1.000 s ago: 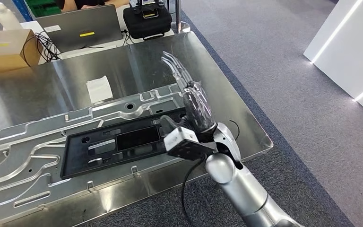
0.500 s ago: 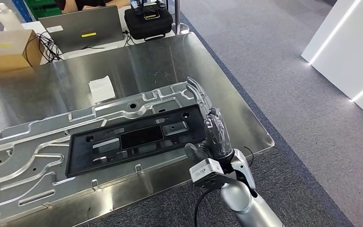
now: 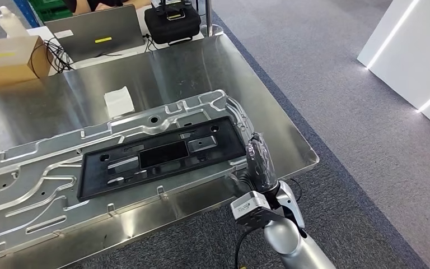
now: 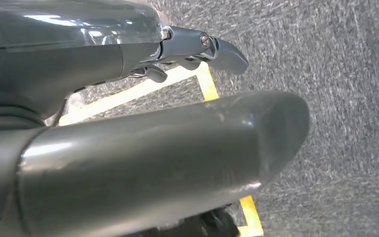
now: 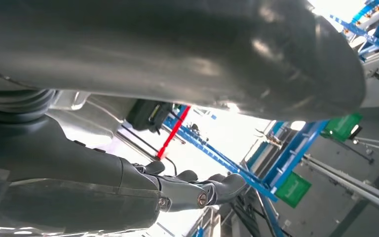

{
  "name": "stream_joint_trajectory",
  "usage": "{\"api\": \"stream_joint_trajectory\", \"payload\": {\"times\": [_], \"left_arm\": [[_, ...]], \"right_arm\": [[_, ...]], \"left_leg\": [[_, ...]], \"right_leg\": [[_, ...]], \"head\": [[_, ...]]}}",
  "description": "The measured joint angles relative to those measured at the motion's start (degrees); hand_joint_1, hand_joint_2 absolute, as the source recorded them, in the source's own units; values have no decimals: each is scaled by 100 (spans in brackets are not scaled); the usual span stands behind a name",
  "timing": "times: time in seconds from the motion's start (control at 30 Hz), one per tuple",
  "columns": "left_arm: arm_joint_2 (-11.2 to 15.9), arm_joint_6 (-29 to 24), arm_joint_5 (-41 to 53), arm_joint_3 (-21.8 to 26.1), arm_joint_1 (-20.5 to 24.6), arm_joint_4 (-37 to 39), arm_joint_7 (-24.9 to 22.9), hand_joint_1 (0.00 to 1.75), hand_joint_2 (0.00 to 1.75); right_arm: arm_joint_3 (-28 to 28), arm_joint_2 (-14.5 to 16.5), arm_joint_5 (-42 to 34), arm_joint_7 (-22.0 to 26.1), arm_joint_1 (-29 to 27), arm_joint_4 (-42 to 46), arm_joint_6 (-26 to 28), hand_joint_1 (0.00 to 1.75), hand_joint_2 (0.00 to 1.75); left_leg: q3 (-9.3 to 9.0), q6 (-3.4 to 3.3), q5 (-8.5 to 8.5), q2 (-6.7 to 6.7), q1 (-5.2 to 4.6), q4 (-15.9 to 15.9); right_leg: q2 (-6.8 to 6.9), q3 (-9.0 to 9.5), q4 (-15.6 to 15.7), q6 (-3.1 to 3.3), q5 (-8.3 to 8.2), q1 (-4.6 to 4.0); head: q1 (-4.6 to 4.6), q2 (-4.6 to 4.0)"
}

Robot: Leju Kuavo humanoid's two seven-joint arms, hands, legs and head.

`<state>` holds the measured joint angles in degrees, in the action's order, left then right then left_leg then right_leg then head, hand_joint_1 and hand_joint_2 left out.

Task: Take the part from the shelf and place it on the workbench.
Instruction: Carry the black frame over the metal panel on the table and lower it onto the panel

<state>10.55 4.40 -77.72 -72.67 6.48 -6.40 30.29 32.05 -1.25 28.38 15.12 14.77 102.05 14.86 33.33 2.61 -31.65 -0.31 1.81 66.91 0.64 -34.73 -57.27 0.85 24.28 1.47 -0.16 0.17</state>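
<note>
— Where is the part now?

— The black panel (image 3: 159, 158) lies flat on the workbench (image 3: 201, 67). It is long and rectangular, matte, with raised ribs, small holes and a dark shiny window near its middle. It rests on top of a big silver plate (image 3: 45, 168) that has curved channels and small tabs along its edge.

— What do you see from the left side going right?

— Far left at the back, a brown cardboard box (image 3: 5, 60) with a yellow label; it is closed, so I cannot tell what is inside. Beside it is a grey laptop (image 3: 95, 32), then a black bag (image 3: 172, 23) with a handle. A small white piece of paper (image 3: 117, 102) lies on the shiny steel top, behind the plate.

— And the hands?

— The right hand (image 3: 260, 159) is at the bench's near right corner, just beside the panel's right end, fingers straight and together, holding nothing. The left hand (image 4: 187, 47) hangs over grey carpet with yellow tape (image 4: 205, 81); its fingers are apart from the thumb and nothing is in it.
</note>
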Motion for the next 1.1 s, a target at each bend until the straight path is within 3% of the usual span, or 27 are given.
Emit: {"api": "stream_joint_trajectory", "payload": {"times": [0.03, 0.1, 0.2, 0.23, 0.3, 0.37, 0.4, 0.43, 0.47, 0.5, 0.57, 0.63, 0.73, 0.77, 0.87, 0.9, 0.93, 0.97, 1.03, 1.07, 1.1], "left_arm": [[3, -1, -11, 0, 7, 0, -4, 0, 0], [18, -1, -28, 0, 9, 1, -9, 0, 0], [34, -1, -33, -1, 9, 2, -15, 0, 0], [35, -1, -37, -1, 15, 2, -15, 0, 0], [36, -1, -60, -4, 23, 2, -15, 0, 0], [37, -13, -166, -2, 15, 3, -17, 0, 0], [32, -50, -236, 7, 6, 5, -12, 0, 0], [-6, -133, -294, 16, -3, 7, 8, 0, 0], [-104, -294, -319, 22, -11, 12, 43, 0, 0], [-248, -543, -301, 23, -20, 21, 84, 0, 0], [-627, -1051, -186, -7, -42, 32, 137, 0, 0], [-928, -1277, -39, -84, -80, 14, 130, 0, 0], [-1158, -1285, 75, -197, -110, -22, 107, 0, 0], [-1190, -1281, 85, -224, -109, -27, 103, 0, 0], [-1194, -1272, 98, -293, -110, -26, 95, 0, 0], [-1192, -1270, 98, -302, -112, -26, 93, 0, 0], [-1190, -1265, 99, -308, -113, -25, 93, 0, 0], [-1189, -1257, 102, -317, -114, -25, 92, 0, 0], [-1191, -1227, 109, -346, -105, -25, 92, 0, 0], [-1199, -1208, 115, -365, -93, -25, 91, 0, 0], [-1207, -1192, 126, -383, -84, -26, 85, 0, 0]], "right_arm": [[-9, -7, -2, 3, -4, 0, -25, 0, 0], [-25, -17, -9, 8, -11, -1, -59, 0, 0], [-36, -34, -13, 13, -30, -1, -76, 0, 0], [-40, -42, -13, 13, -34, -1, -83, 0, 0], [-48, -59, -15, 11, -38, -2, -110, 0, 0], [-51, -73, -20, 5, -41, -9, -155, 0, 0], [-51, -77, -13, -16, -45, -17, -168, 0, 0], [-51, -80, 13, -55, -50, -28, -170, 0, 0], [-54, -81, 52, -109, -55, -42, -155, 0, 0], [-59, -79, 101, -167, -57, -56, -127, 0, 0], [-68, -75, 172, -241, -47, -77, -87, 0, 0], [-70, -72, 196, -262, -34, -93, -79, 0, 0], [-70, -70, 198, -268, -20, -126, -80, 0, 0], [-70, -64, 196, -269, -18, -137, -80, 0, 0], [-70, -46, 187, -270, -33, -170, -82, 0, 0], [-70, -44, 185, -270, -43, -184, -82, 0, 0], [-70, -44, 185, -270, -50, -199, -82, 0, 0], [-70, -44, 185, -270, -53, -214, -81, 0, 0], [-70, -44, 183, -270, -58, -239, -80, 0, 0], [-70, -44, 178, -269, -62, -242, -80, 0, 0], [-70, -43, 166, -268, -69, -242, -79, 0, 0]], "left_leg": [[-239, 53, 106, -8, 26, -393], [-457, 44, 219, -45, 38, -817], [-352, -128, 260, -62, 16, -788], [-315, -195, 299, -52, 7, -778], [-201, -320, 401, -24, -15, -787], [-60, -389, 509, -10, -71, -782], [15, -408, 565, -5, -104, -779], [88, -425, 618, -3, -139, -778], [155, -440, 669, -5, -175, -777], [215, -453, 720, -11, -212, -777], [301, -470, 812, -24, -266, -779], [331, -435, 905, -28, -256, -802], [366, -340, 969, -30, -212, -825], [411, -312, 844, -30, -215, -738], [614, -214, 78, -18, -174, 52], [652, -178, -81, -15, -149, 352], [632, -133, -93, -14, -120, 544], [540, -81, 11, -12, -89, 582], [95, 42, 277, -6, -4, 142], [-187, 88, 258, -7, 15, -236], [-383, 78, 191, -15, 22, -520]], "right_leg": [[-4, -59, -56, -43, -8, 22], [-21, -138, -145, -139, -35, 24], [-52, -193, -174, -269, -113, 16], [-53, -230, -221, -296, -53, 26], [-52, -390, -615, -309, 345, 37], [-52, -617, -1348, -293, 864, 9], [-53, -675, -1645, -275, 992, -13], [-54, -648, -1777, -244, 997, -39], [-55, -513, -1696, -195, 898, -71], [-59, -277, -1420, -125, 757, -106], [-61, 306, -595, 49, 630, -191], [-54, 614, -91, 144, 625, -261], [-33, 628, 147, 202, 415, -282], [-20, 607, 231, 224, 315, -263], [5, 411, 308, 193, 76, -206], [14, 321, 290, 162, 22, -190], [28, 213, 254, 131, -31, -165], [41, 92, 202, 93, -79, -134], [57, -172, 36, 0, -161, -63], [56, -286, -62, -43, -187, -49], [56, -363, -147, -82, -208, -49]], "head": [[-11, 0], [-22, -1], [-11, 0], [-3, 0], [17, 0], [31, 0], [34, 0], [35, 0], [35, -1], [33, -1], [27, -1], [38, 0], [85, 0], [89, 0], [84, 0], [84, 0], [85, 0], [85, 0], [83, 0], [71, 0], [70, 0]]}}
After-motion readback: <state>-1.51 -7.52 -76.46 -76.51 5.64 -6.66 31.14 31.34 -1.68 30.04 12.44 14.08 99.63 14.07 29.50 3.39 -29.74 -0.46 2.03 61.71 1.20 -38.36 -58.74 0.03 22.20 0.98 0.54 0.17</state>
